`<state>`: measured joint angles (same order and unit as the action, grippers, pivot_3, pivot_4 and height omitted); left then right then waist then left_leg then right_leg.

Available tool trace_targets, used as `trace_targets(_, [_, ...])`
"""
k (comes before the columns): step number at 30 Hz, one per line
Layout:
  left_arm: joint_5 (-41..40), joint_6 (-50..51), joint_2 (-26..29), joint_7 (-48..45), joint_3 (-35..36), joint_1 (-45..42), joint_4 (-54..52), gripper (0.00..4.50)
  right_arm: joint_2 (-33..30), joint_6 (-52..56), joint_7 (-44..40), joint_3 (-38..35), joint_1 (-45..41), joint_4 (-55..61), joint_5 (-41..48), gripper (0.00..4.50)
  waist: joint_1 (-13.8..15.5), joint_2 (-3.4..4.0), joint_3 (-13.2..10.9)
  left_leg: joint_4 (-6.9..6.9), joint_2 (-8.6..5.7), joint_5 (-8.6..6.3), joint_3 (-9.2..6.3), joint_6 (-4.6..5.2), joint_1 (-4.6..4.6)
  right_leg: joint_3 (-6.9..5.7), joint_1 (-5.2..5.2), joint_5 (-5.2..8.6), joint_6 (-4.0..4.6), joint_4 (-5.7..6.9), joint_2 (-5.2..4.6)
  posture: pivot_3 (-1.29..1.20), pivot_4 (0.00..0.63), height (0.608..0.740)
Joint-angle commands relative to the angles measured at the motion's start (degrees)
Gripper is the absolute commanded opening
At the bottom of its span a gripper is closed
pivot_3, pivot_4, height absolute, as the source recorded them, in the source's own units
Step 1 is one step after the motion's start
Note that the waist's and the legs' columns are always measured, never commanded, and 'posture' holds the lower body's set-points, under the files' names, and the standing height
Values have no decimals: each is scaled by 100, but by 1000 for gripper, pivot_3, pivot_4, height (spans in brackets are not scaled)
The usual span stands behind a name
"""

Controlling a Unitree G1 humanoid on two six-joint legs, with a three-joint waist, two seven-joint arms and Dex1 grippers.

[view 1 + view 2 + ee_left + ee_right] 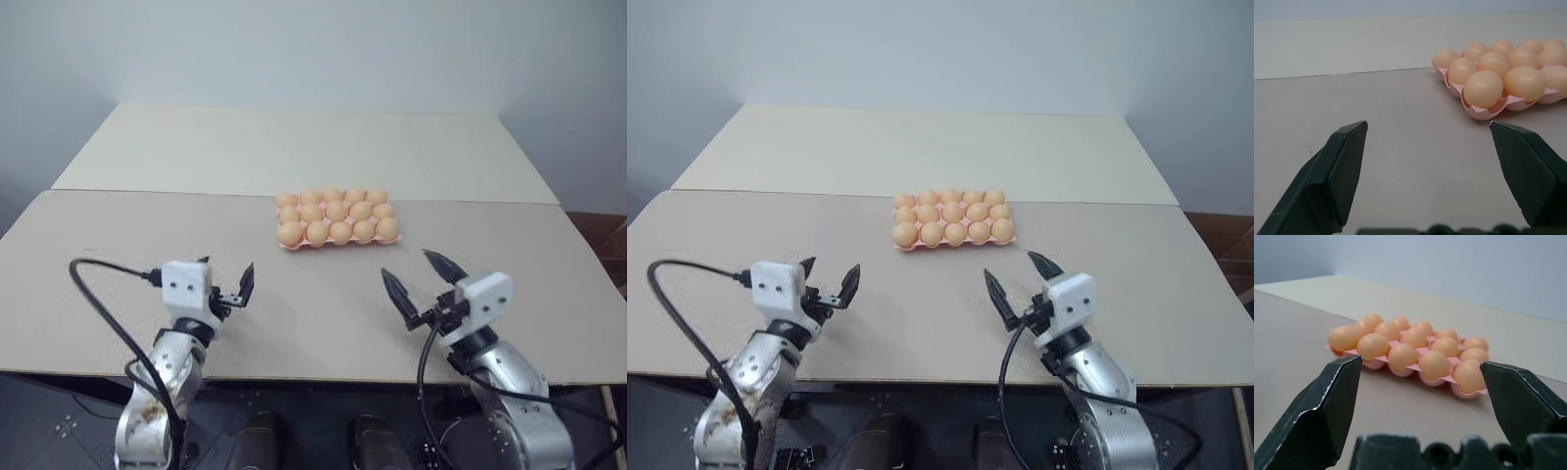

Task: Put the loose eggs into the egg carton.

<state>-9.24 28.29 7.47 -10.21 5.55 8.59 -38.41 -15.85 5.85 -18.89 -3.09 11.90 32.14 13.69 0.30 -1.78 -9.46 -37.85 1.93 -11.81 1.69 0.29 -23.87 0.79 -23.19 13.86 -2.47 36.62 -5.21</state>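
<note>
A: Entry. Where does the egg carton (339, 238) sit?

B: Flat on the grey desk (294, 313), near the seam where the grey top meets a paler cream top behind it. The carton is pink, lidless, with scalloped edges.

A: Fill state?

B: Three rows of five cups, and every cup carries one of the eggs (340, 231), so fifteen orange-tan eggs are counted in the head views. No egg lies on the desk around the carton.

A: Left hand (227, 289)?

B: Near side of the carton and off to its left, well apart from it. Its black fingers (1339, 169) stand wide apart and nothing is between them. The wrist view looks along the desk toward the carton's near left corner.

A: Right hand (419, 280)?

B: Near side of the carton, slightly to its right, closer to it than the left hand but not touching it. Fingers (1327, 404) spread wide, empty. Its wrist view frames the whole carton, its left end reaching past the left fingertip, and the eggs are seated upright in their cups.

A: Contact with the carton?

B: None from either hand.
</note>
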Motion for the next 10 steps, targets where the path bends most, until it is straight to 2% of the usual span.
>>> trace_targets(1, [-37, -589, -148, 12, -155, 349, -276, 4327, 250, -598, 186, -101, 245, -127, -176, 4500, -6, 0, 0, 0, 1, 0, 1, 0, 0, 1, -2, 1, 2, 2, 1, 0, 150, 740])
trace_targets(6, [-31, -937, -311, 91, -293, 691, -158, 4327, 566, -825, 503, -49, 313, -489, -485, 4500, -34, 6, 4, 1, 11, 0, 1, -1, 6, 1, -4, 25, 40, 9, 5, 0, 150, 740])
trace_targets(10, [11, -1074, -218, 35, -263, 683, -19, 4327, 509, -881, 400, -2, 269, -612, -523, 4500, -41, 7, 4, 1, 9, -1, 2, -1, 6, 2, -3, 45, 15, 7, 4, 0, 150, 740])
